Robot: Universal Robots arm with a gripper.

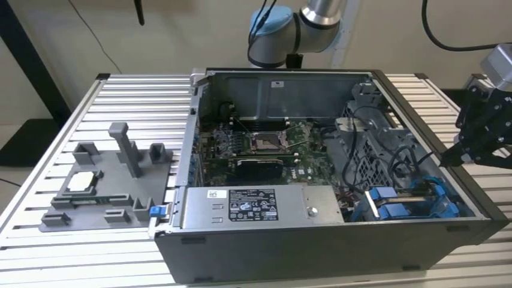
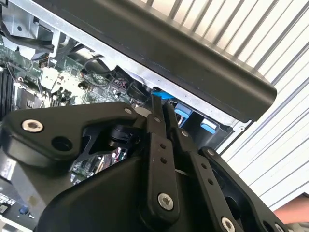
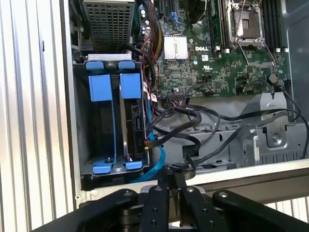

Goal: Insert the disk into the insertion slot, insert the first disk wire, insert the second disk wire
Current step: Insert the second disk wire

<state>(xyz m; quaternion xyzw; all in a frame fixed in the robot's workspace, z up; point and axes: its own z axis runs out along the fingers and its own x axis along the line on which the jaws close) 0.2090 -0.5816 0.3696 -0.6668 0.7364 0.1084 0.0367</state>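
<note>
Open PC case (image 1: 320, 252) lies on a slatted aluminium table (image 1: 120, 90). The drive cage (image 1: 448, 198) is at approx 4 o'clock in the exterior view.

The disk (image 3: 133, 121) stands on edge inside the insertion slot (image 3: 120, 145), w/ blue frame tabs at both ends. In the exterior view its long axis runs along the 9–3 line, parallel w/ the case's near wall.

A black wire bundle (image 3: 193, 121) ends in a small connector right at the disk's edge; can't tell if it's seated. A blue cable (image 3: 155, 162) curves just beside that end.

The gripper (image 1: 446, 161) hangs at 3 o'clock, just outside the case wall, tips aimed toward 8 o'clock at the cage. Its fingers (image 3: 165, 180) are pinched narrow, nothing seen btwn them.

- **6 o'clock:** power-supply box (image 1: 256, 207) w/ white sticker.
- **Centre:** motherboard (image 1: 264, 150).
- **9 o'clock, on the table:** grey fixture tray (image 1: 104, 180).
- **12 o'clock:** arm joint (image 1: 280, 30) w/ blue cap.

Behind is a pale wall (image 1: 192, 36) w/ black cables hanging.
</note>
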